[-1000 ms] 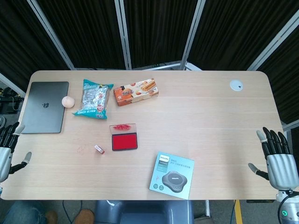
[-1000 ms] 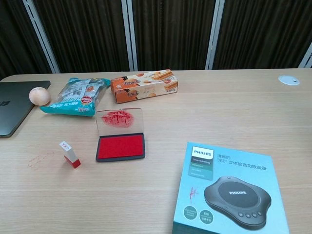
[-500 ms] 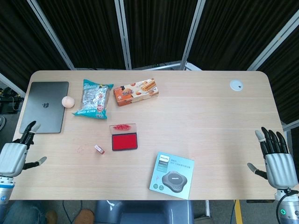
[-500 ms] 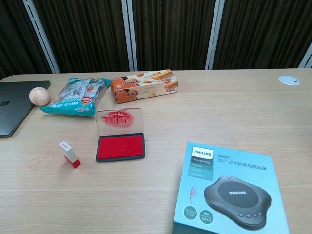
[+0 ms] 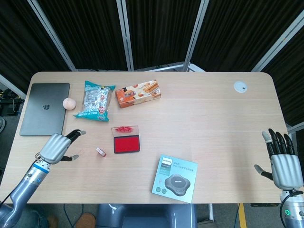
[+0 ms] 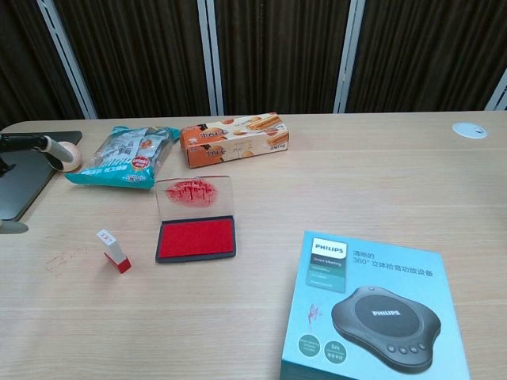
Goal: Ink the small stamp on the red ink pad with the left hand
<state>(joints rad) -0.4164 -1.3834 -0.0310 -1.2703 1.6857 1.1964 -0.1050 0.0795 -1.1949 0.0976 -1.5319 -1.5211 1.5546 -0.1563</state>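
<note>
The small stamp (image 5: 100, 152) (image 6: 114, 250), white with a red base, stands on the table left of the red ink pad (image 5: 126, 143) (image 6: 196, 238), whose clear lid (image 6: 195, 195) is tipped up and smeared red. My left hand (image 5: 58, 147) hovers over the table to the left of the stamp, fingers apart and holding nothing; in the chest view only its fingertips (image 6: 28, 143) show at the left edge. My right hand (image 5: 283, 164) hangs open off the table's right edge.
A grey laptop (image 5: 45, 109) lies at the back left beside a peach ball (image 5: 69, 103). A teal snack bag (image 5: 95, 100) and an orange biscuit box (image 5: 138, 93) sit behind the pad. A Philips speaker box (image 5: 175, 178) lies front centre. Red ink marks (image 6: 65, 260) stain the wood.
My left hand has moved in from beyond the table's left edge, over the table and toward the stamp. The right hand has barely moved. Stamp and pad are unchanged.
</note>
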